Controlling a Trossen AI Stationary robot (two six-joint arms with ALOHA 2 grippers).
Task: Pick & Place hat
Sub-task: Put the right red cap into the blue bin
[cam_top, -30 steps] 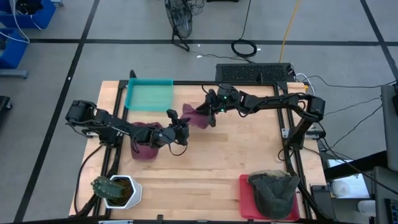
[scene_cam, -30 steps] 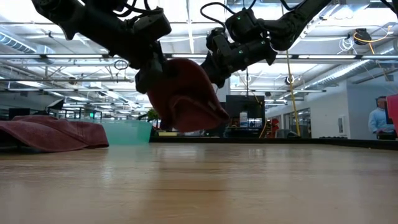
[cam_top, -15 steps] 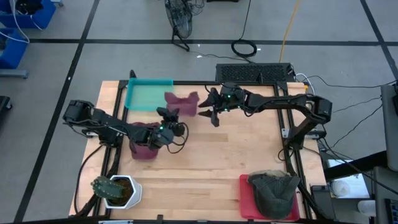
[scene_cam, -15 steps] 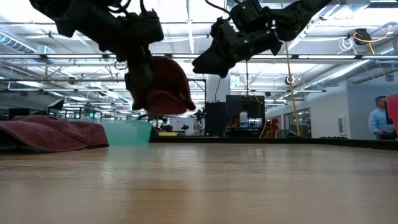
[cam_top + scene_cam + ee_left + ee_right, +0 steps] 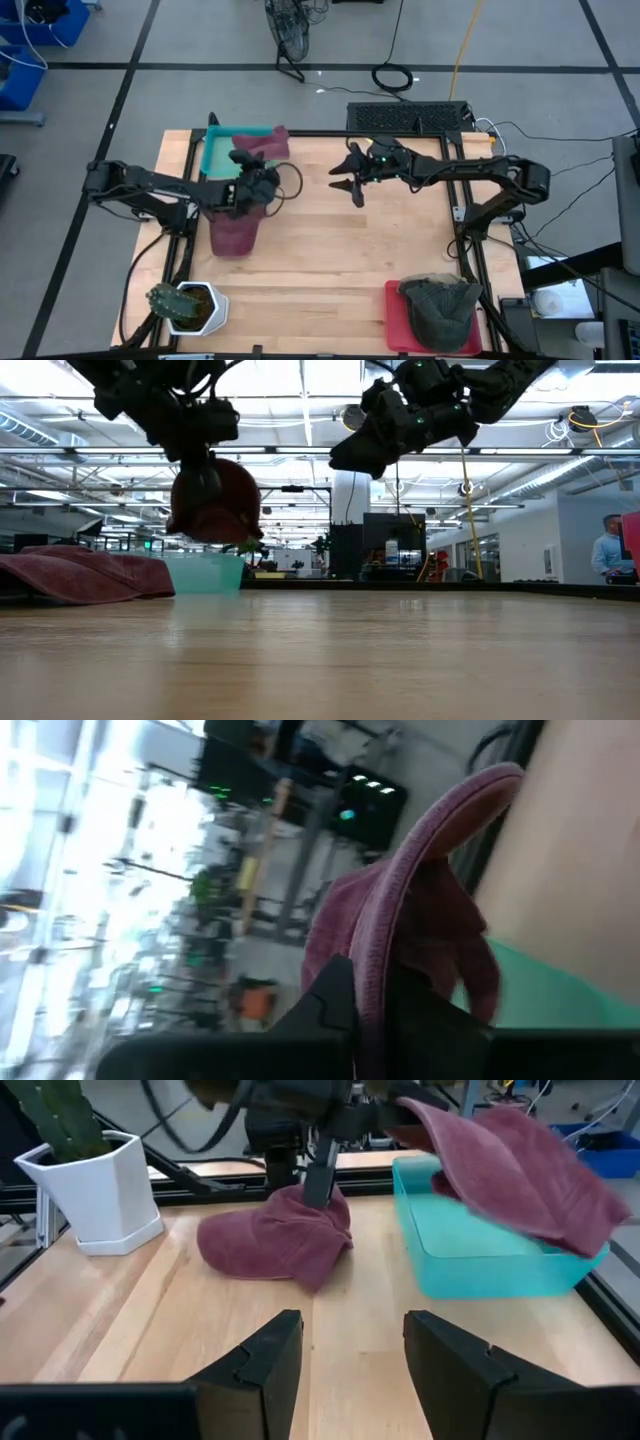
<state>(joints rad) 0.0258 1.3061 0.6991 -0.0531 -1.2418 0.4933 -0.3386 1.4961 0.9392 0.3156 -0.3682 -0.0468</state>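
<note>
Carried clear of the right gripper, whose fingers now stand apart, the soft, floppy hat hangs over the tray near the worktop's far-left corner, its brim pinched in the left gripper.

Two dark jointed arms — black cables looped along them.

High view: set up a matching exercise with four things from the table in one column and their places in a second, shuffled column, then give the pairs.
Things:
1. maroon hat in the left gripper
2. second maroon hat
3. grey hat
4. cactus pot

Places:
A. on the red tray
B. lying on the wood below the teal tray
C. held over the teal tray
D. table's near left corner

Pairs: 1-C, 2-B, 3-A, 4-D
</note>
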